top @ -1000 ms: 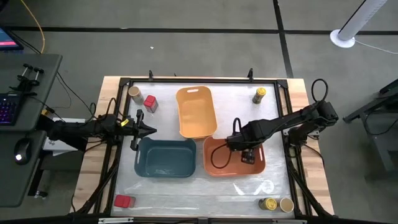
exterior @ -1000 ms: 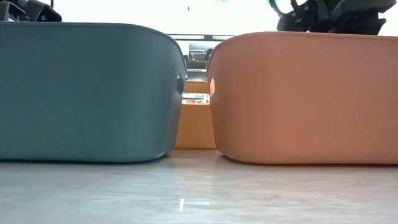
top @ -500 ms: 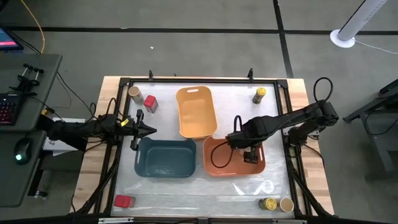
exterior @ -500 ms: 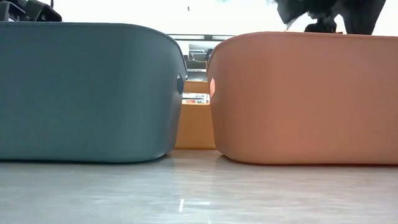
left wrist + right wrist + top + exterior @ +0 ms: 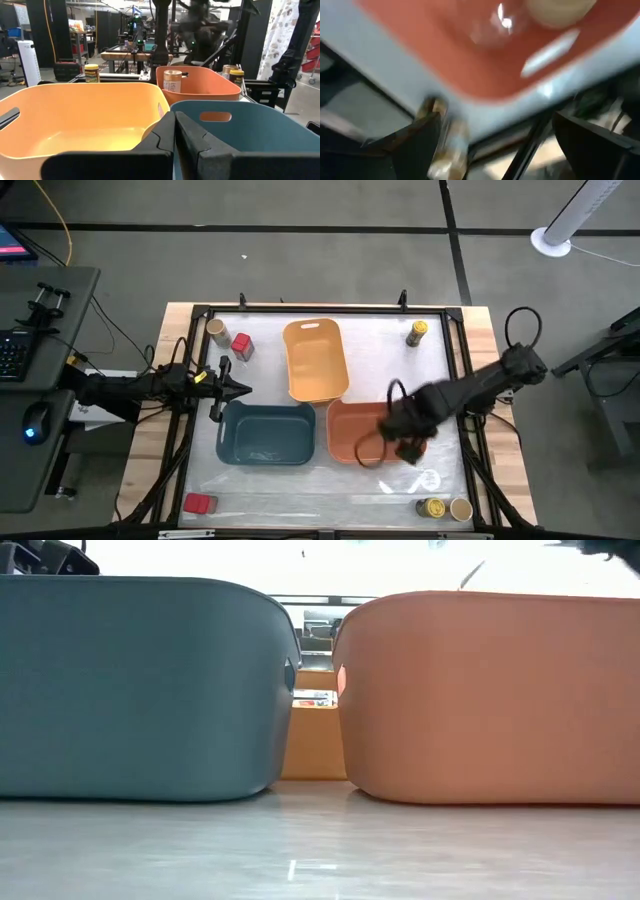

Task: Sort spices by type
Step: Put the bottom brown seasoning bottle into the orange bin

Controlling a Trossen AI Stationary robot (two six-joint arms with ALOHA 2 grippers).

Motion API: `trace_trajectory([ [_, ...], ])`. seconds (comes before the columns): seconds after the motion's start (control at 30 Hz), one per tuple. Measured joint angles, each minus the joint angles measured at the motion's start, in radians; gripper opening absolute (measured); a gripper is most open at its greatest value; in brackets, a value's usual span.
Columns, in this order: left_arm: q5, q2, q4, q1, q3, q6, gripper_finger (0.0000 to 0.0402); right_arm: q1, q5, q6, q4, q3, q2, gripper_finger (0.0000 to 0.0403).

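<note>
Over the orange bin's (image 5: 345,430) near right corner in the high view, you see the right tool (image 5: 408,442) blurred; half a second ago it hung above the bin's middle, so it is swinging away toward the yellow-lidded jar (image 5: 431,507) and tan-lidded jar (image 5: 460,508) at the surface's near right edge. Its fingers stand open. The left tool (image 5: 232,388) waits beside the teal bin (image 5: 230,442), fingers pressed together. Two red tins (image 5: 242,345) (image 5: 199,503) remain outside the bins

At table height, the dark arm seen earlier above the orange rim has nearly left the picture

From the left wrist, a tan-lidded jar (image 5: 172,81) stands inside the orange bin, so one drop looks finished

From the right wrist, the blurred orange bin shows with the tan-lidded jar inside
</note>
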Motion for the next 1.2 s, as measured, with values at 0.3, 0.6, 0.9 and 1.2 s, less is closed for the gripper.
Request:
trace_trajectory([
  [0.3, 0.000, 0.000, 0.000, 0.000, 0.000, 0.000, 0.0001, 0.312, -0.151, 0.291, 0.031, -0.020, -0.003, 0.0377],
  [0.6, 0.000, 0.000, 0.000, 0.000, 0.000, 0.000, 0.0001, 0.578, -0.034, 0.274, 0.180, -0.021, -0.003, 0.0377],
  [0.9, 0.000, 0.000, 0.000, 0.000, 0.000, 0.000, 0.0001, 0.756, 0.103, 0.194, 0.246, -0.021, 0.034, 0.0377],
  [1.2, 0.000, 0.000, 0.000, 0.000, 0.000, 0.000, 0.0001, 0.762, 0.146, 0.171, 0.265, -0.021, 0.106, 0.0377],
])
